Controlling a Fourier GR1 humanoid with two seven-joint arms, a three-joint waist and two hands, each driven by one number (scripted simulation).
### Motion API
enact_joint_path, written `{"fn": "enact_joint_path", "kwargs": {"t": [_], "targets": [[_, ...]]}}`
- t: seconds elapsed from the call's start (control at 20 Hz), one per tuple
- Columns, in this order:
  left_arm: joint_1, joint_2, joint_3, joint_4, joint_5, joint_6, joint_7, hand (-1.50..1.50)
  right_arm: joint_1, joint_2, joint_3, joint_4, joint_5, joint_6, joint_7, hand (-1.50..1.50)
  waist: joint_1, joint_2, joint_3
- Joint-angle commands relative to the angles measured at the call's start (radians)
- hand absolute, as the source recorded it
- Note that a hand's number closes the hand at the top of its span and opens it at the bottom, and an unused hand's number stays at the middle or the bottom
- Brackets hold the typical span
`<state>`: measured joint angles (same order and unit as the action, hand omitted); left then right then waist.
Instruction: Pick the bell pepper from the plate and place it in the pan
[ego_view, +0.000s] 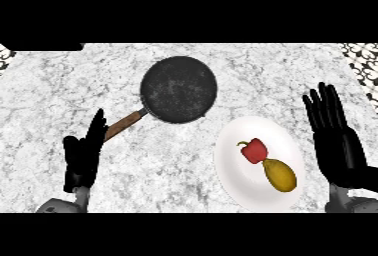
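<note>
A small red bell pepper (255, 150) lies on the white plate (251, 185) at the right of the counter, touching a yellow-brown vegetable (281, 174) just below it. The black pan (179, 89) sits up and left of the plate, its brown handle (124, 124) pointing down-left. My right hand (337, 145) stands open, fingers straight up, just right of the plate and apart from the pepper. At the lower left my left hand (83, 155) is open and edge-on, with its fingertips close to the end of the pan handle.
The grey speckled counter (59, 90) runs across the whole view. A patterned dark-and-white strip (362, 55) borders its right edge, and a similar corner (6, 57) shows at the upper left.
</note>
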<state>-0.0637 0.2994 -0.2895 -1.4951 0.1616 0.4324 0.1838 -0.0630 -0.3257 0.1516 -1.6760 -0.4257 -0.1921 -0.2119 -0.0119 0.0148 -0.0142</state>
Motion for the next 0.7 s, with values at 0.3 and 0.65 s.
{"fn": "enact_joint_path", "kwargs": {"t": [0.3, 0.65], "targets": [[0.003, 0.12, -0.024, 0.005, -0.089, -0.095, -0.051, 0.0, -0.218, -0.303, 0.113, 0.19, 0.301, 0.118, 0.144, -1.5, 0.045, -0.01, -0.007], [0.095, 0.15, 0.003, -0.025, -0.09, -0.12, -0.105, 0.0, -0.029, -0.289, -0.006, 0.254, 0.148, 0.072, 0.334, -1.5, 0.007, -0.017, 0.013]]}}
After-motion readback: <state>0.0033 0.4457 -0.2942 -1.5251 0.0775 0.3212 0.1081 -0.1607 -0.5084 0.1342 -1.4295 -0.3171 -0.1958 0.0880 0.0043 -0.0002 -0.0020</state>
